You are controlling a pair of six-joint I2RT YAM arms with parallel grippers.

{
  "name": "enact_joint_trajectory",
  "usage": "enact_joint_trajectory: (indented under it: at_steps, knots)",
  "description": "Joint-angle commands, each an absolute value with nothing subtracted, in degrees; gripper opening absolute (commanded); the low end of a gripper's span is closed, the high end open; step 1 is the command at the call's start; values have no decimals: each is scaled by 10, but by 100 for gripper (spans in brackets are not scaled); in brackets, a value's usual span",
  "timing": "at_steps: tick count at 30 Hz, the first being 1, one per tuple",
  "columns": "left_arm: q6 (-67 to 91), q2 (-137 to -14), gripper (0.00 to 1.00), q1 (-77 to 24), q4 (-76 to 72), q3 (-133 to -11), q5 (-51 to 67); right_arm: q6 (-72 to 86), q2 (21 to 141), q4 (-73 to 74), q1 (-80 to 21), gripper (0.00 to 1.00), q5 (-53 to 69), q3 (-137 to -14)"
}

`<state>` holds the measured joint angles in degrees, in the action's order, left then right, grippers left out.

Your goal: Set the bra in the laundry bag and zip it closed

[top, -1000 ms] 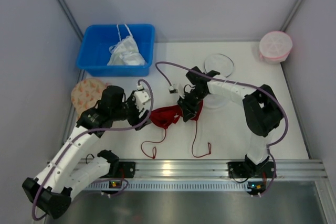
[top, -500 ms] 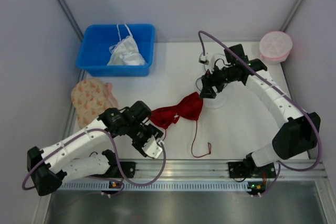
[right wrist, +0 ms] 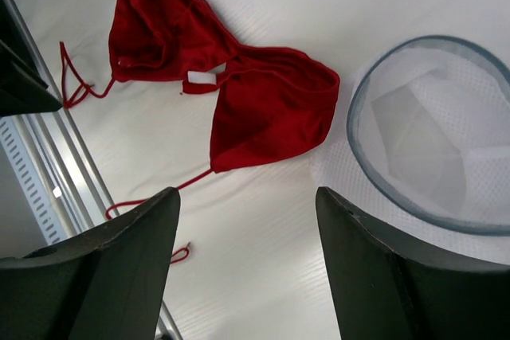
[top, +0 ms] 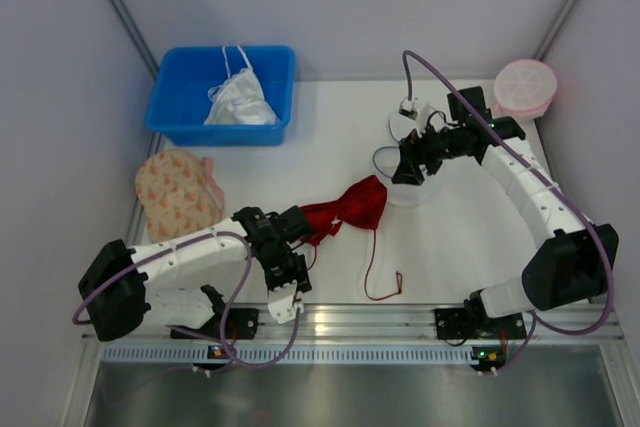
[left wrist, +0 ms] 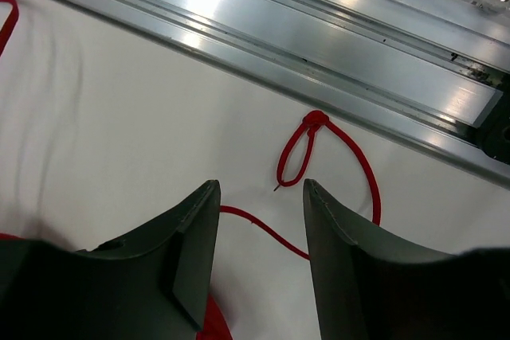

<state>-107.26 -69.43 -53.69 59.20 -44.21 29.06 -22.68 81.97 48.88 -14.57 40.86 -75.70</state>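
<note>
**Top view:** My left gripper (top: 288, 275) is hanging low by the near edge of the white tabletop (top: 330, 137), close to the aluminium rail (top: 400, 322). My right gripper (top: 405, 175) is hovering over the round, translucent white mesh laundry bag with the thin dark wire rim (top: 398, 194), right of the middle. The small dark-red fabric bra (top: 345, 209) is lying on the tabletop between the two grippers. It is outside the bag, with one cup just beside the rim and a thin red string strap (top: 368, 267) trailing toward the near edge. A blue plastic bin (top: 170, 112) holding a white garment (top: 240, 102) is sitting at the far-left corner. A beige patterned disc (top: 178, 192) is lying by the left edge and a pink round mesh bag (top: 525, 87) at the far-right corner.

**Left wrist:** My dark fingers (left wrist: 183, 260) are standing apart, gripping nothing. A knotted loop of strap is lying on the tabletop beyond them, near the rail.

**Right wrist:** My fingers (right wrist: 111, 276) are standing wide apart and empty above the bag, beside the bra. Both cups are lying spread out, and the bag's rim is showing at the right.
</note>
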Motion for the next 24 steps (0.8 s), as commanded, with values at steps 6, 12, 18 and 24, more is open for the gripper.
enact_joint_trajectory:
  at_steps: [6,12,18,24]
  knots:
    - [-1124,-773,49,-551,550,-432,248,-217,805,468,-137,70,422,-754]
    - [-1119,-815,46,-552,521,-424,229,-215,804,469,-130,70,424,-753]
    - [-1134,-834,34,-552,496,-389,214,-221,802,475,-126,70,420,-756]
    - [-1120,-806,13,-565,497,-388,238,-228,800,477,-120,68,419,-754]
